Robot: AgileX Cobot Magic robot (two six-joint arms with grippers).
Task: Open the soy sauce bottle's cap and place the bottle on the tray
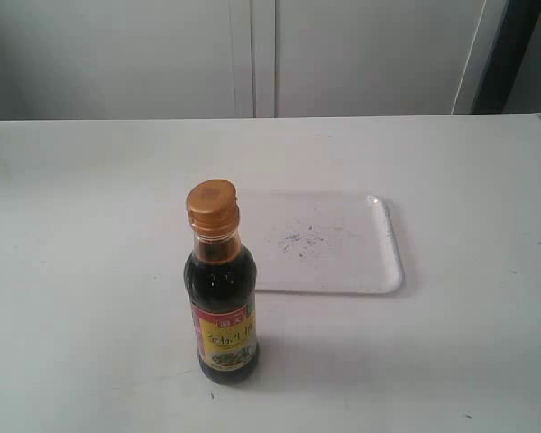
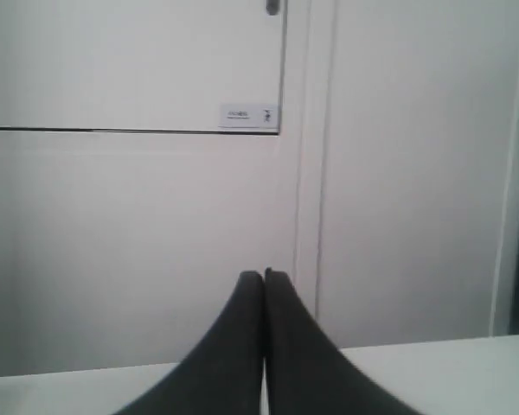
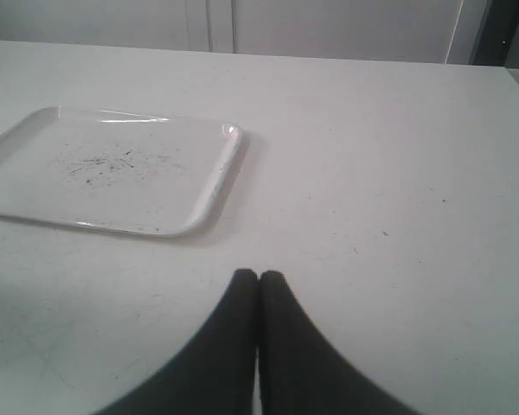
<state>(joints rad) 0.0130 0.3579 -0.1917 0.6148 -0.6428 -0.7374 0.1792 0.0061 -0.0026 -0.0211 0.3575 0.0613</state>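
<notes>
Upright on the white table, just off the tray's near-left corner: the soy sauce bottle, its cap closed and overlapping that corner in the exterior view. Behind and to the right of the bottle, flat on the table, the tray, bare but for faint scuffs at its centre, low rim rounded at the corners. Open table on every side of the bottle and beyond the tray's far and right edges. Well clear of the bottle: left pincer pressed closed, gripping nothing, facing white cabinet doors; right pincer likewise closed and empty, low over bare table, near the tray.
</notes>
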